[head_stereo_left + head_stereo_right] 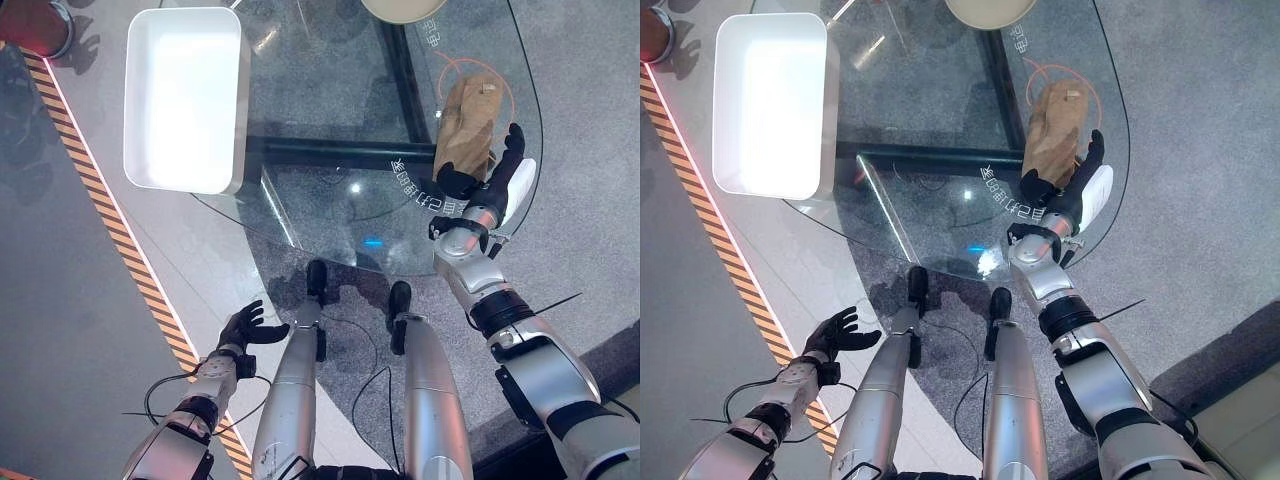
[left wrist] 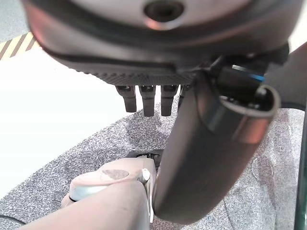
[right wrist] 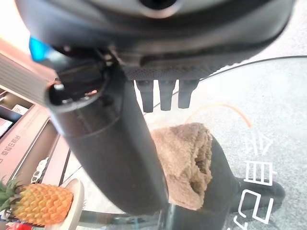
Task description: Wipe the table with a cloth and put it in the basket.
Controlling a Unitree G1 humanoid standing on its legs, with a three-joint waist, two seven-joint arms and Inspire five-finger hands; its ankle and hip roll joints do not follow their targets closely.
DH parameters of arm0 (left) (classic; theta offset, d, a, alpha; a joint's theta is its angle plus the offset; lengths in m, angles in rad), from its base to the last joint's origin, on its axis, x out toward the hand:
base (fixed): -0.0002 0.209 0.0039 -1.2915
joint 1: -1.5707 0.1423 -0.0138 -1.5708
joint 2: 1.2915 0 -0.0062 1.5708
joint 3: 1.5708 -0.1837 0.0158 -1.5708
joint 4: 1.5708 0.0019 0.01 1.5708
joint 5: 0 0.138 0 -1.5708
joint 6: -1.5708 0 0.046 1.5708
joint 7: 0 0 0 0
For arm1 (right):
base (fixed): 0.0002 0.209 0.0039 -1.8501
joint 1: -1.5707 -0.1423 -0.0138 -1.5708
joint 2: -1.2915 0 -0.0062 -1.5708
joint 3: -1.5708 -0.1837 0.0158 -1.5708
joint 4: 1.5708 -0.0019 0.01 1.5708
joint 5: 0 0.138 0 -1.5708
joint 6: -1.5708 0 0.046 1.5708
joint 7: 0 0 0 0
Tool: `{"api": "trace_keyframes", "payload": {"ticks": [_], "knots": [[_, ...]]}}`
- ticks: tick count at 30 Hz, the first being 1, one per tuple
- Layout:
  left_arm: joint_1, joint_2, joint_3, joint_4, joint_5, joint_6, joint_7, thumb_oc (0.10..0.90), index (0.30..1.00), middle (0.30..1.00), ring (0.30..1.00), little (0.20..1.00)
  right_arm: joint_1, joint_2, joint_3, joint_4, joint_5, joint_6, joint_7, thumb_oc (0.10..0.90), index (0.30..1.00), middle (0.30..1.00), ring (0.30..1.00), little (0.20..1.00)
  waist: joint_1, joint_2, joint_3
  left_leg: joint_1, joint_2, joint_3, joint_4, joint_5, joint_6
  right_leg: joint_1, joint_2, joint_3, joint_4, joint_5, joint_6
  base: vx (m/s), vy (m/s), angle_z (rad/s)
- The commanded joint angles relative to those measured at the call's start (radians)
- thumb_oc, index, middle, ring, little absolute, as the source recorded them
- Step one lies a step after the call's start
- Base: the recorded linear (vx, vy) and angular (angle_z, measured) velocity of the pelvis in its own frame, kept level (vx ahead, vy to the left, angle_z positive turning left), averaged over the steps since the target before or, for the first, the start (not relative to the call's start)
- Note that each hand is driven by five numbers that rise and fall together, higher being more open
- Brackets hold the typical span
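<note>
Left eye view: a round glass surface [image 1: 330,200] stands ahead of the robot, over a grey speckled floor. A brown cloth [image 1: 468,122] lies crumpled on the right part of the glass, inside an orange ring marked on it. The right robot hand [image 1: 495,185] sits at the near edge of the cloth, fingers stretched out straight along the cloth's right side and thumb touching its near end; nothing is clasped. A white rectangular basket [image 1: 185,98] rests on the far left part of the surface, well apart from the cloth. The rim of a pale round plate [image 1: 405,10] shows at the far edge. The left robot hand [image 1: 250,326] hangs low at the near left, off the glass, fingers loosely spread and holding nothing, just beside a yellow-and-black striped line [image 1: 110,215] on the floor.

Right eye view: the same layout, with the cloth [image 1: 1052,128] on the right, the basket [image 1: 770,105] on the far left, and the right robot hand [image 1: 1072,195] against the cloth's near end.

Left wrist view: the left robot hand's fingers [image 2: 146,98] point out straight over the grey floor, empty.

Right wrist view: the right robot hand's fingers [image 3: 165,98] are extended above the cloth [image 3: 184,158], not curled round it. A pineapple [image 3: 41,203] lies on the plate beyond.
</note>
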State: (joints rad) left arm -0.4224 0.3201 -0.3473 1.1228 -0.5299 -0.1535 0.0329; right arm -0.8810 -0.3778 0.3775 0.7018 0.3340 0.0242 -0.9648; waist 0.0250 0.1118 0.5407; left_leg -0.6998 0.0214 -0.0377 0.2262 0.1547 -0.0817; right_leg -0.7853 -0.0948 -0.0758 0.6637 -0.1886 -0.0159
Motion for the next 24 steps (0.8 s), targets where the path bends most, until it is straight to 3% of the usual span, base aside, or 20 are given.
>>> {"api": "trace_keyframes", "payload": {"ticks": [1, 14, 24], "knots": [[0.043, -0.017, -0.029, 0.020, 0.011, -0.004, 0.020, 0.800, 0.900, 0.900, 0.900, 0.900, -0.078, -0.058, 0.018, -0.001, -0.048, -0.033, -0.063, 0.800, 0.900, 0.900, 0.900, 0.900, 0.001, 0.023, -0.021, 0.006, -0.090, 0.086, 0.137, -0.159, 0.075, 0.046, 0.050, -0.005, -0.210, 0.102, -0.002, 0.00, 0.000, 0.00], [0.036, -0.029, -0.044, 0.020, 0.013, -0.008, 0.025, 0.800, 0.900, 0.900, 0.900, 0.900, -0.070, -0.024, 0.051, 0.060, -0.004, -0.035, -0.009, 0.800, 0.900, 0.900, 0.900, 0.900, 0.004, 0.032, -0.021, 0.005, -0.091, 0.089, 0.124, -0.151, 0.074, 0.041, 0.047, -0.009, -0.217, 0.110, -0.001, 0.00, 0.000, 0.00], [0.031, -0.031, -0.053, 0.021, 0.019, -0.004, 0.027, 0.800, 0.900, 0.900, 0.900, 0.900, -0.112, -0.021, 0.081, 0.072, -0.013, 0.009, 0.047, 0.800, 0.900, 0.900, 0.900, 0.900, 0.011, 0.032, -0.021, 0.011, -0.093, 0.089, 0.114, -0.145, 0.072, 0.045, 0.047, -0.014, -0.225, 0.116, 0.001, 0.00, 0.000, 0.00]]}}
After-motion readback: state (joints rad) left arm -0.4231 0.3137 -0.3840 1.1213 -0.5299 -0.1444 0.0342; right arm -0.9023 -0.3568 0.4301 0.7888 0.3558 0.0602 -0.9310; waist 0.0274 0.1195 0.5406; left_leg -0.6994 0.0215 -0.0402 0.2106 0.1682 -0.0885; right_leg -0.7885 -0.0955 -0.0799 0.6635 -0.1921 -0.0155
